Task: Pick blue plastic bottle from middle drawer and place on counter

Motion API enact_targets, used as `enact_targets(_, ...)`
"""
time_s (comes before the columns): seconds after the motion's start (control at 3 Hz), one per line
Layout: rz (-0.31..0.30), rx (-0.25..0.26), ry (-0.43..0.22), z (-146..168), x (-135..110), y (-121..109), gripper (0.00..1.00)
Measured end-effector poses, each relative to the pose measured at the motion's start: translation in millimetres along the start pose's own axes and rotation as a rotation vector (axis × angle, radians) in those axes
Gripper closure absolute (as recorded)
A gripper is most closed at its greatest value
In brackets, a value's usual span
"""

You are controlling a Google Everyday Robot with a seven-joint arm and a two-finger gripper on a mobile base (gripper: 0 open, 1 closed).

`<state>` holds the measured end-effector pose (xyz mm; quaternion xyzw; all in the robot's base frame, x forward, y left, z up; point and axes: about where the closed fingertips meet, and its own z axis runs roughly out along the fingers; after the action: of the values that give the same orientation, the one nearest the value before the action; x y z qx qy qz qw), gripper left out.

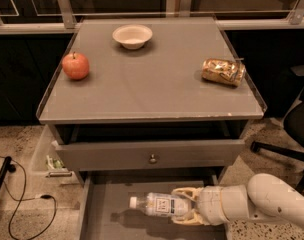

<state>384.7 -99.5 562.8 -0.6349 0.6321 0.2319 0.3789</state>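
Since the bottle (159,204) lies sideways, cap leftward, the gripper (186,206) reaches in from the right, clamped across its base, seemingly holding it just clear of the drawer (107,206) floor below the counter (152,91).

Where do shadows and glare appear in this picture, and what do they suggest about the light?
Camera view: light seems to come from above; the blue plastic bottle, held by the claw over the middle drawer, casts a dark shadow on the drawer floor beneath it. Camera view: the snack bag on the counter glints, and the apple and bowl throw small soft shadows.
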Motion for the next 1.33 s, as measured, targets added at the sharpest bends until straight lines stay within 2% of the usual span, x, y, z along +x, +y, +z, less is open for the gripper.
enact_targets(0.33, -0.143, 0.051, 0.003, -37, -70, 12, 1.0)
enact_targets(0.67, -0.307, 0.126, 0.022, -95, -167, 1, 1.0)
enact_targets(1.0, -0.327, 0.136, 0.054, -106, -179, 2, 1.0)
enact_targets(1.33, -0.327, 0.136, 0.054, -106, -179, 2, 1.0)
